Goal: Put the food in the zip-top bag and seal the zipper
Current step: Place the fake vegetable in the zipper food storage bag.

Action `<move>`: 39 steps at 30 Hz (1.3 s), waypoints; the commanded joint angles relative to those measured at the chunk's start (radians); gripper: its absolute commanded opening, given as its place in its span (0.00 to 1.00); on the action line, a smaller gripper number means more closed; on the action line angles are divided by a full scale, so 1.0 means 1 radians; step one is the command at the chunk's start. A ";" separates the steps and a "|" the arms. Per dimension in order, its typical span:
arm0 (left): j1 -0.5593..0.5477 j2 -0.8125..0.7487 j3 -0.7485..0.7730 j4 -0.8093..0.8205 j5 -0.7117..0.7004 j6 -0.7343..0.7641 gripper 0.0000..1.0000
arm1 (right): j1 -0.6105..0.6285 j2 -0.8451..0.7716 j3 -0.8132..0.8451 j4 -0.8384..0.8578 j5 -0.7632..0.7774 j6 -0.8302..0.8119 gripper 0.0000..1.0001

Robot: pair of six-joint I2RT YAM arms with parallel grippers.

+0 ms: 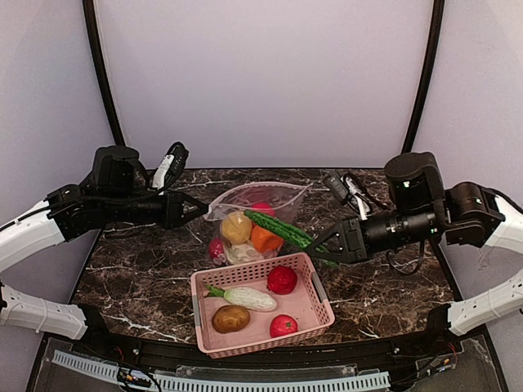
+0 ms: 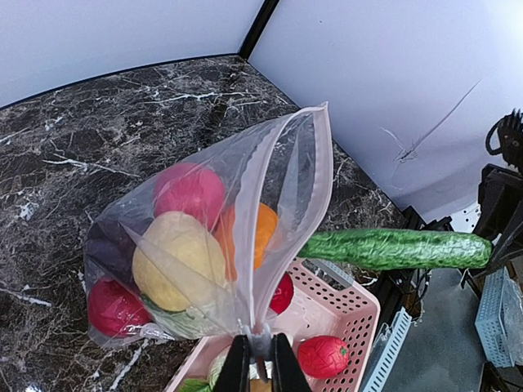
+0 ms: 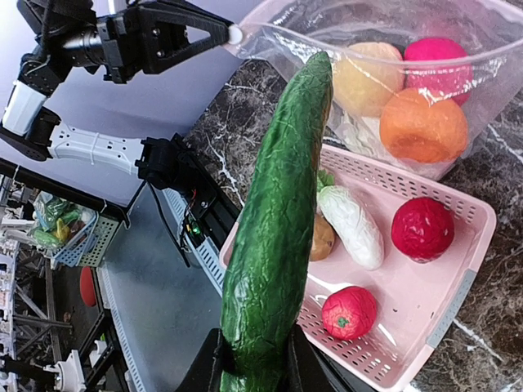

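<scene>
My left gripper (image 1: 200,208) is shut on the mouth edge of the clear zip-top bag (image 1: 249,220) and holds it up and open; the pinch shows in the left wrist view (image 2: 261,359). The bag (image 2: 204,245) holds a yellow ball (image 2: 176,257), pink ball (image 2: 189,192), orange ball (image 2: 261,229), red ball (image 2: 114,306) and a pale leafy piece. Its zipper strip (image 2: 315,155) runs along the open mouth. My right gripper (image 1: 327,245) is shut on a green cucumber (image 1: 278,229), whose tip points at the bag mouth (image 3: 282,212).
A pink slatted basket (image 1: 315,314) stands in front of the bag with two red balls (image 1: 282,279), a white radish (image 1: 245,298) and a brown potato (image 1: 230,318). Cables hang from my right arm.
</scene>
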 commanded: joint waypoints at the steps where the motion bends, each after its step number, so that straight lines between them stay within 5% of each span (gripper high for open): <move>1: 0.015 -0.012 0.001 -0.059 -0.038 0.024 0.01 | -0.024 0.009 0.092 -0.022 -0.021 -0.064 0.07; 16: 0.027 -0.007 0.027 -0.041 0.041 0.189 0.01 | -0.200 0.143 0.208 -0.136 -0.162 -0.122 0.07; 30: 0.031 0.100 0.228 -0.177 0.245 0.608 0.01 | -0.312 0.308 0.412 -0.317 -0.340 -0.191 0.08; 39: 0.032 0.171 0.275 -0.214 0.335 0.660 0.01 | -0.346 0.468 0.551 -0.354 -0.389 -0.225 0.09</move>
